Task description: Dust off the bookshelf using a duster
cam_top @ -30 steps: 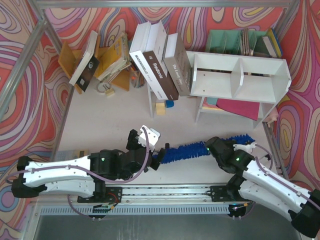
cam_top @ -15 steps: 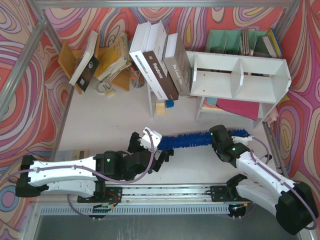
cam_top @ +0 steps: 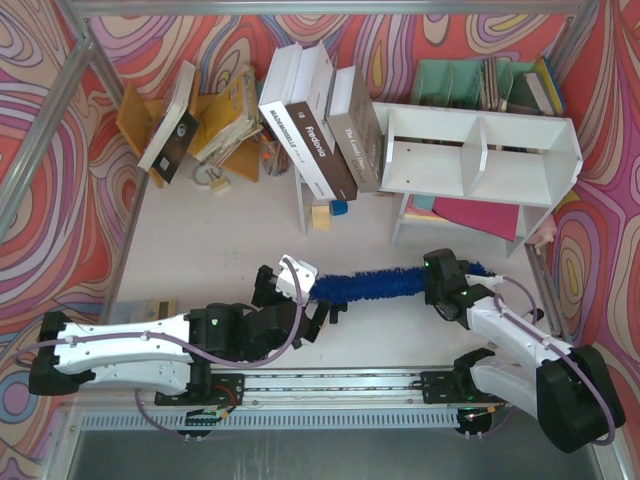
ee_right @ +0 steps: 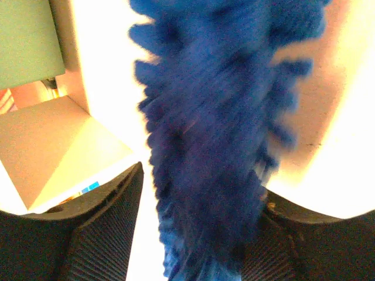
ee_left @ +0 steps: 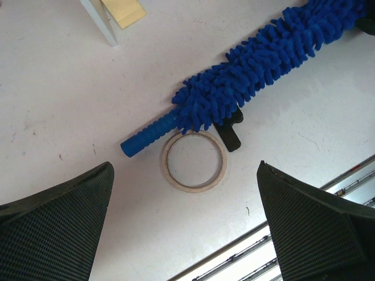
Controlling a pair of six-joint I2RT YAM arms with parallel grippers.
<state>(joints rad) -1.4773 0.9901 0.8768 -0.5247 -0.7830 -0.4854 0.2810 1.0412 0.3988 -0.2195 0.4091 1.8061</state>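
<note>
The white bookshelf point(cam_top: 478, 112) stands at the back right, its two compartments open. The blue fluffy duster point(cam_top: 370, 285) stretches left to right in front of it. My right gripper point(cam_top: 441, 279) is opening around the duster's fluffy part point(ee_right: 205, 105) near its right end. My left gripper point(cam_top: 297, 300) is open wide and empty well above the duster's ribbed blue handle tip point(ee_left: 146, 136), not touching it. The fluffy head point(ee_left: 263, 64) runs up and right in the left wrist view.
A tape ring point(ee_left: 194, 160) and a small black piece point(ee_left: 228, 130) lie under the handle end. Leaning books point(cam_top: 310, 130), a yellow-orange rack point(cam_top: 220, 120), a teal organizer point(cam_top: 470, 80) and wooden blocks point(cam_top: 322, 215) stand at the back. A pink folder point(cam_top: 475, 215) lies under the shelf.
My right gripper has moved away from the near edge toward the shelf, carrying the duster with it. The left gripper has shifted slightly and stays open.
</note>
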